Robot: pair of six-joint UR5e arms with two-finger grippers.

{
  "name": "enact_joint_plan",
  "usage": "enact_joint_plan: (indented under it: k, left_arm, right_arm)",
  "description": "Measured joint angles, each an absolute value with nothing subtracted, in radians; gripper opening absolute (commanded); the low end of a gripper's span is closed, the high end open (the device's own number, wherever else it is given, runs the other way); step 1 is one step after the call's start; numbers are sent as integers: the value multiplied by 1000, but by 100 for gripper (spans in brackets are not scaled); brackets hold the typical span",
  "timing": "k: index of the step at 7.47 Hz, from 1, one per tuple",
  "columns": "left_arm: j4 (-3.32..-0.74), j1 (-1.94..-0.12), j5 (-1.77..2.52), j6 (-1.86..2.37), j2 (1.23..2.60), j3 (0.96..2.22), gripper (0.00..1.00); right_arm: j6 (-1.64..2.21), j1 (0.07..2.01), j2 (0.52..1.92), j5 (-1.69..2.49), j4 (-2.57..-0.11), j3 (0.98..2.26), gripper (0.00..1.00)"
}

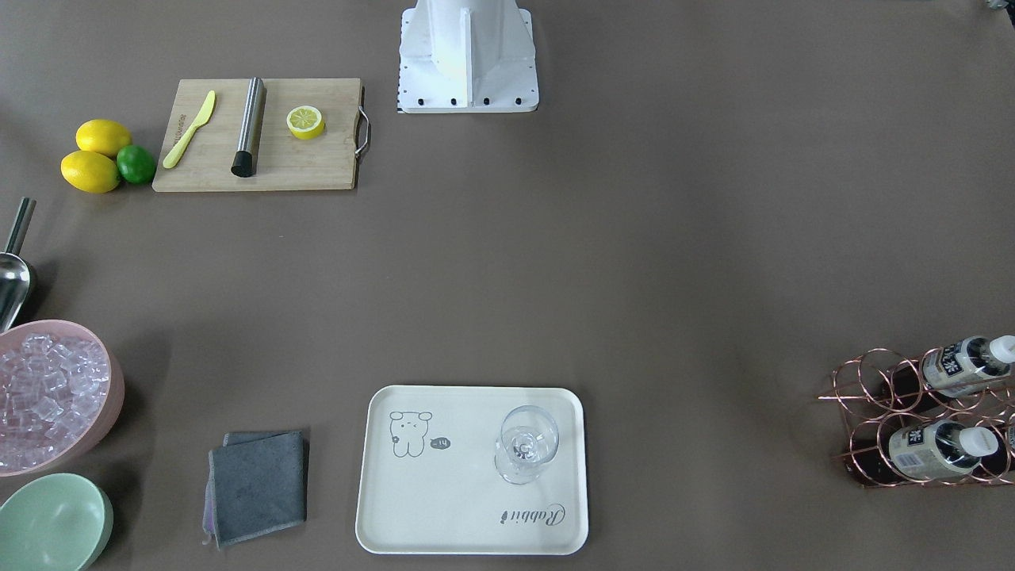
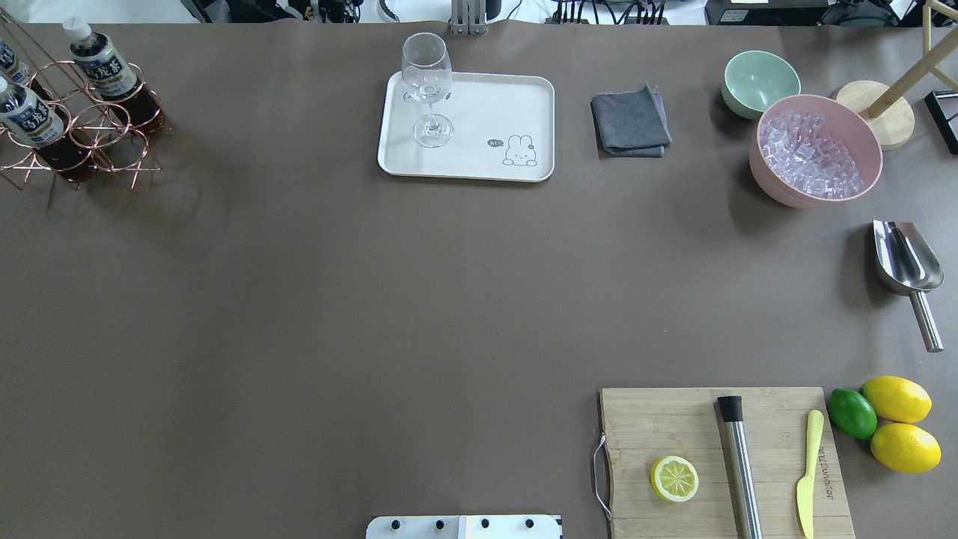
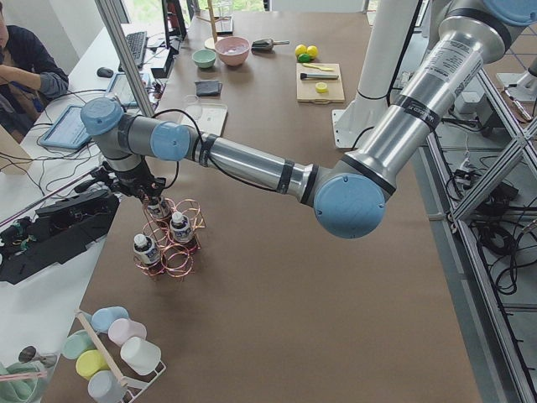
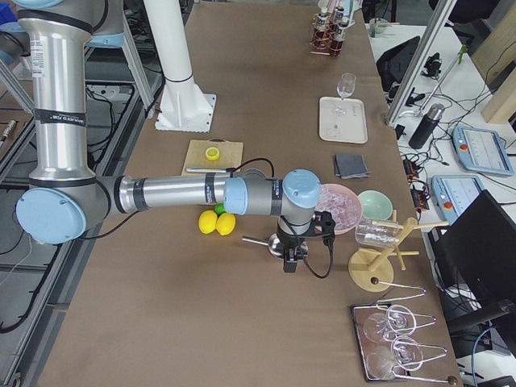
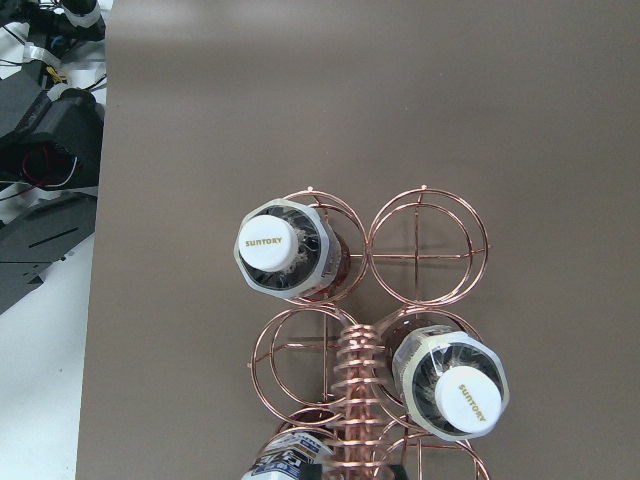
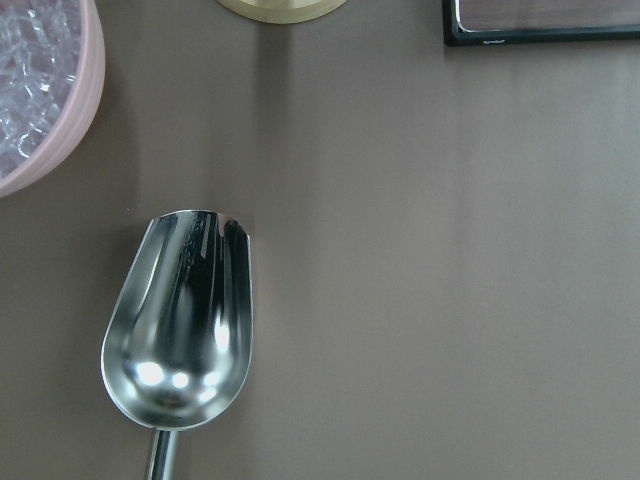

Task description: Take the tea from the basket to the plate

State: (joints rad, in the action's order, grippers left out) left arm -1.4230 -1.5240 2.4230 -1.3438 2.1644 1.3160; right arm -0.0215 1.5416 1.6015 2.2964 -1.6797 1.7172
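Three tea bottles with white caps stand in the copper wire basket at the table's far left corner; one bottle sits at its back. The left wrist view looks straight down on two caps and the basket's coiled handle. My left gripper is closed on the basket's handle and shows only in the left side view. The cream plate carries a wine glass. My right gripper hovers over a steel scoop; it is open.
A grey cloth, a mint-green bowl and a pink bowl of ice stand right of the plate. A cutting board with a lemon half, steel muddler and yellow knife lies near right, with two lemons and a lime beside it.
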Motion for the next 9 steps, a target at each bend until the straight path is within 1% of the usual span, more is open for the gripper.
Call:
enact_joint_plan:
  k: [3,4,6,9]
  left_arm:
    - [-1327,-1522,2437,-1336,2160,1430,0]
    - [-1283,-1517,2437,-1327,2162,1488,0]
    - [-1189,-1474,2432,-1267,2162,1642,0]
    - [-1144,-1359,2429,-1130,2162,1841,0]
  right_arm:
    - [-21,1542,1601,2296,-1680,1718,100]
    - [-21,1542,1601,2296,-1680,1719,100]
    - [-21,1542,1602,2296,-1680,1719,100]
    - [-20,1543,1603,2291,-1680,1721,100]
